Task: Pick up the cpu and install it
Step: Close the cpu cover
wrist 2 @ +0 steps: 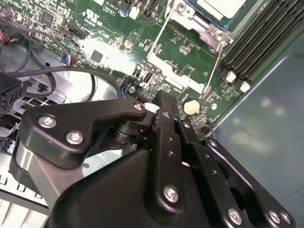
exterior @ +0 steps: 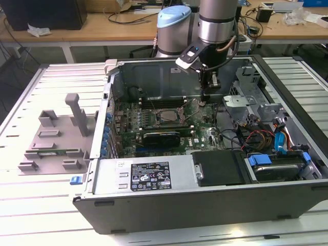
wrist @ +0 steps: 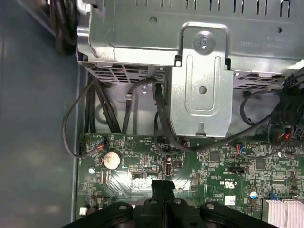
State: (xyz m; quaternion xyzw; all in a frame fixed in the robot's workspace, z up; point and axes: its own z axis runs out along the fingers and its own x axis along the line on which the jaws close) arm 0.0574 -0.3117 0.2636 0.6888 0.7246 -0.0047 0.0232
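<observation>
The cpu (exterior: 165, 116), a small square chip with a silver-grey top, lies flat in the motherboard socket in the middle of the open computer case (exterior: 205, 205). A corner of the cpu (wrist 2: 223, 5) shows inside its metal frame in the second wrist view, with thin wire levers beside it. My gripper (exterior: 206, 100) hangs inside the case to the exterior view's right of the socket, low over the green board. Its black fingers (wrist: 161, 186) are pressed together with nothing between them. The fingertips (wrist 2: 159, 99) stand close to a coin battery (wrist 2: 191, 105), apart from the cpu.
A grey plastic tray (exterior: 51, 138) with upright posts lies on the slatted table at the exterior view's left. A black card (exterior: 161, 136) sits in front of the socket. A metal drive cage (wrist: 199, 85), loose cables (wrist: 95, 118) and memory slots (wrist 2: 256, 42) crowd around the gripper.
</observation>
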